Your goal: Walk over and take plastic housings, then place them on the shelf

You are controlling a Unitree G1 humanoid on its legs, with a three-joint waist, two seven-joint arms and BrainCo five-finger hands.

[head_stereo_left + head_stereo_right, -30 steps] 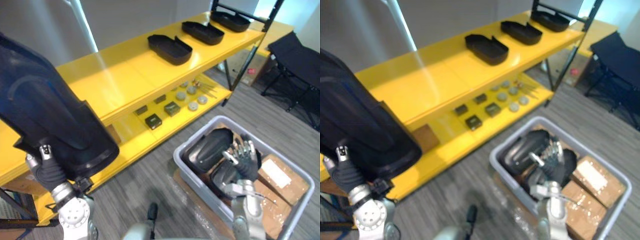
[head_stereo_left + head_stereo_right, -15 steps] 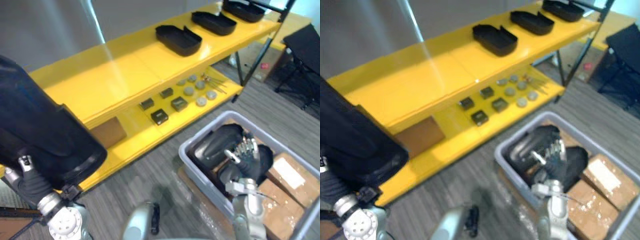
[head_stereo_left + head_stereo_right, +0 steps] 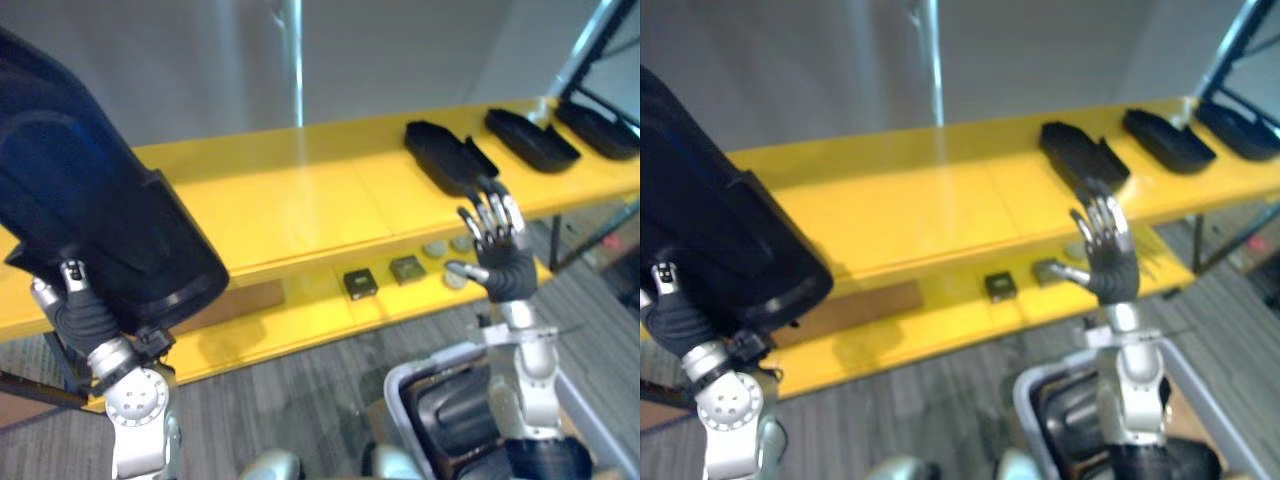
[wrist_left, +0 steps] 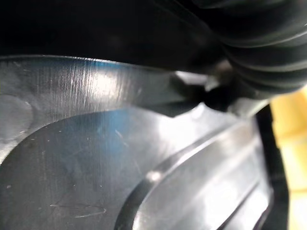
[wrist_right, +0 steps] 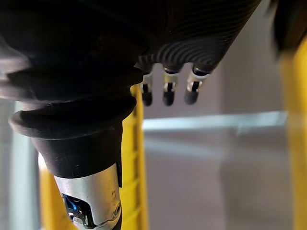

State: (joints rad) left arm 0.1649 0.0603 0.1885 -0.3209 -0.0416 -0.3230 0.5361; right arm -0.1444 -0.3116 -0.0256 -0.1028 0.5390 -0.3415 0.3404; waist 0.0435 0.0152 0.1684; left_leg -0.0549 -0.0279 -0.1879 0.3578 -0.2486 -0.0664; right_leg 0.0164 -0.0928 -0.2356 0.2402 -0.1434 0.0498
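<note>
We see the robot facing a yellow shelf (image 3: 300, 205) with a large black plastic housing (image 3: 95, 205) held up high on its left side. The left hand (image 3: 80, 312) sits beneath the housing's lower edge. Its fingers are hidden behind the part, so we cannot tell how they grip. In the left wrist view the glossy dark shell of the housing lies right against the camera, with a strip of yellow beside it.

The right hand (image 3: 497, 255) stands upright in front of the shelf's right half, fingers (image 5: 166, 91) straight and slightly spread, thumb out to the side, holding nothing.

Three more housings rest open side up in a row on the right end of the top board: the nearest housing (image 3: 450, 155), the middle housing (image 3: 530, 140) and the far housing (image 3: 600, 130). They lie apart from one another, and the wide left stretch of the board is bare yellow.

On the lower board (image 3: 300, 320) we make out two small dark square parts (image 3: 360, 283), a few grey round pieces (image 3: 435, 248) beside them and a flat brown cardboard piece (image 3: 240, 300) further left.

A grey bin (image 3: 400, 385) stands on the grey carpet floor (image 3: 300, 400) below the right arm, with dark binned housings (image 3: 450, 420) inside.
</note>
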